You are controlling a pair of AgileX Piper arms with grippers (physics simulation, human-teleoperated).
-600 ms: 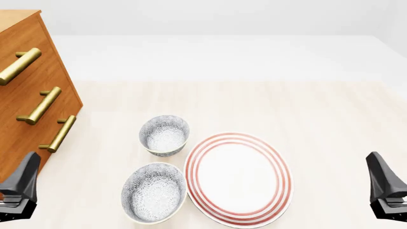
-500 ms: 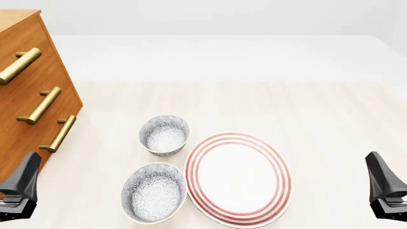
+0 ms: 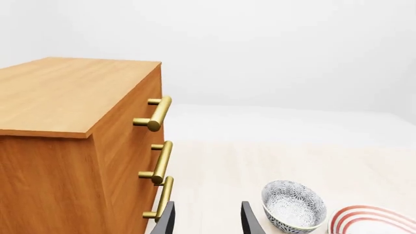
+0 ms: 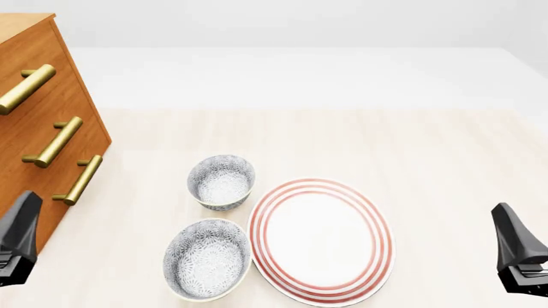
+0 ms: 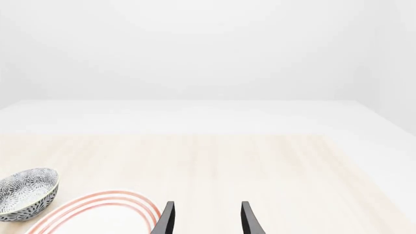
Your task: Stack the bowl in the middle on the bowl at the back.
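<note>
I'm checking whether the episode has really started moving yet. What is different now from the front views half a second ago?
Only the left gripper has moved: it has slid toward the left edge of the front view, nearer the wooden drawer chest. The right gripper, both speckled bowls and the red-ringed plate stayed put. Nothing was grasped or released.

my left gripper (image 4: pixel 17 240): matte black, angular wedge | my right gripper (image 4: pixel 520 256): same black | fingers (image 5: pixel 165 220): thin, dark, tapered

open tabletop (image 4: pixel 411 141) behind bowls; plate (image 4: pixel 321 240) right, drawer chest (image 4: pixel 38 128) left
</note>
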